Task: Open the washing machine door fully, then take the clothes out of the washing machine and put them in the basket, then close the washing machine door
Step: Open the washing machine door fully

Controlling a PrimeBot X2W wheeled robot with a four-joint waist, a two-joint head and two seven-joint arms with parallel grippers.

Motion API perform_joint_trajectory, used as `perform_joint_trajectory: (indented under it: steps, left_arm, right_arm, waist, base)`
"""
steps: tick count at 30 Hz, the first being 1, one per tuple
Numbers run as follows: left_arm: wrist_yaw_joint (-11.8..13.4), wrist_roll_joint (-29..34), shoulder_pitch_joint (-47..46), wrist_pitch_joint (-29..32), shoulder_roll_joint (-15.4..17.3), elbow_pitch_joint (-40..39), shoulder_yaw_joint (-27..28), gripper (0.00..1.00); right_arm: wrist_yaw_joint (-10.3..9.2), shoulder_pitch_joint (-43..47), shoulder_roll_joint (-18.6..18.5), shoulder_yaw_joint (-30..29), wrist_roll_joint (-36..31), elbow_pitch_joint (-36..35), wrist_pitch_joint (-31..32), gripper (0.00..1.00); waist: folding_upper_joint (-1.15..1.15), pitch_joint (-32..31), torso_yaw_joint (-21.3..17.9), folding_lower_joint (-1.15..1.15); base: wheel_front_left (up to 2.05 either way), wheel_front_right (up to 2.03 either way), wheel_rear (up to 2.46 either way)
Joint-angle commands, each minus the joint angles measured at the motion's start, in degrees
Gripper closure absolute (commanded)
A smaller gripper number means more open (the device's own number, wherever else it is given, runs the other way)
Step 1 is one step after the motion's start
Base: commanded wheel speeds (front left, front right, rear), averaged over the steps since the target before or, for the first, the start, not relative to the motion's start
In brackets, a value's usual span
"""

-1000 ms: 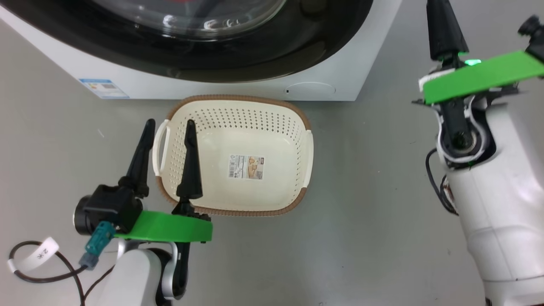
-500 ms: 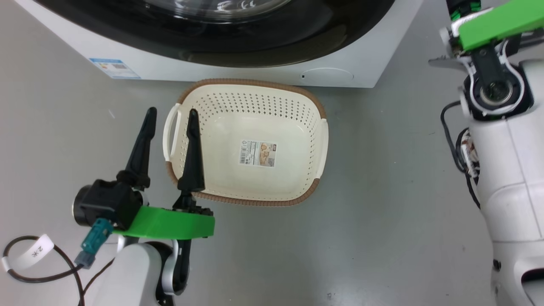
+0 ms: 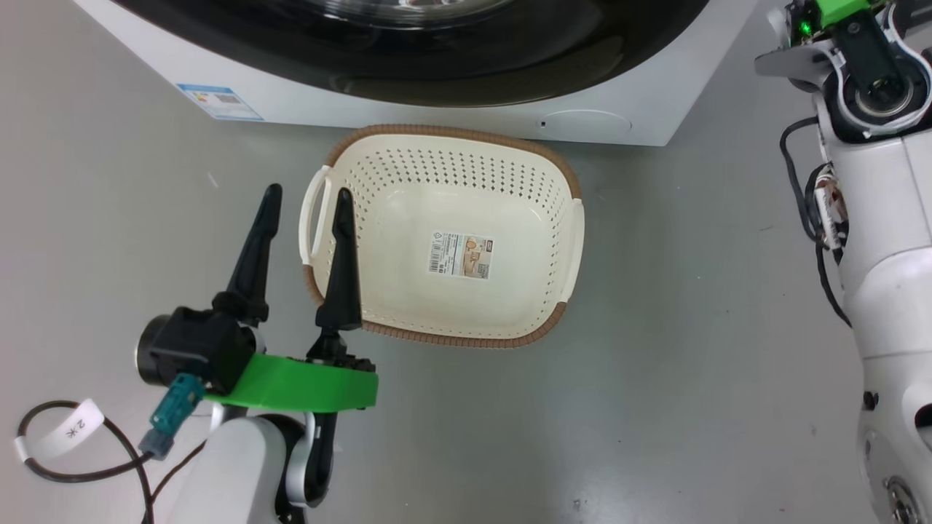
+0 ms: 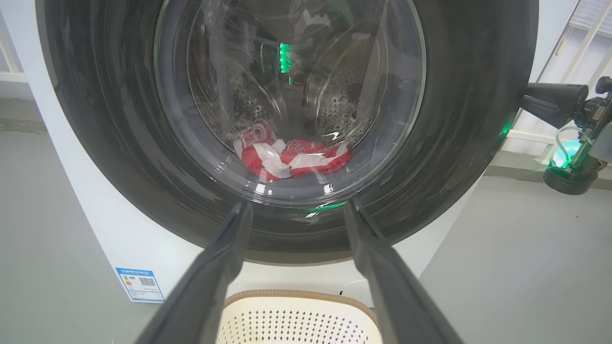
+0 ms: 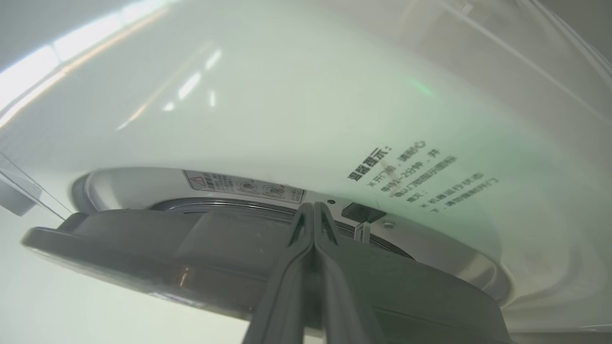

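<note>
On the grey floor [image 3: 655,364] the basket [image 3: 451,132] stands just before the washing machine [image 3: 306,109]. The clothes [image 4: 291,160] lie in its drum behind the washing machine door [image 4: 95,143]. The left gripper [image 3: 307,191] hangs apart by the basket's left handle. The right gripper [image 5: 313,210], fingers together, is at the door's edge.

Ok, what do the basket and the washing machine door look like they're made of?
The basket: moulded plastic by the look, matte cream, with punched holes and a brown woven-look rim. The washing machine door: glossy black frame, probably plastic, around a clear bulging bowl, likely glass given its sharp reflections.
</note>
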Motion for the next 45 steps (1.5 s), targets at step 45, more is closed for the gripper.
perform_joint_trajectory:
  steps: [45]
  left_arm:
    - [1.0, -0.6, -0.5, -0.4, 0.9, -0.4, 1.2, 0.0]
  right_arm:
    - [0.03, -0.3, 1.3, -1.1, 0.2, 2.4, 25.7, 1.0]
  waist:
    - [0.0, -3.9, 0.3, 0.0]
  base:
    - [0.0, 0.0, 0.0]
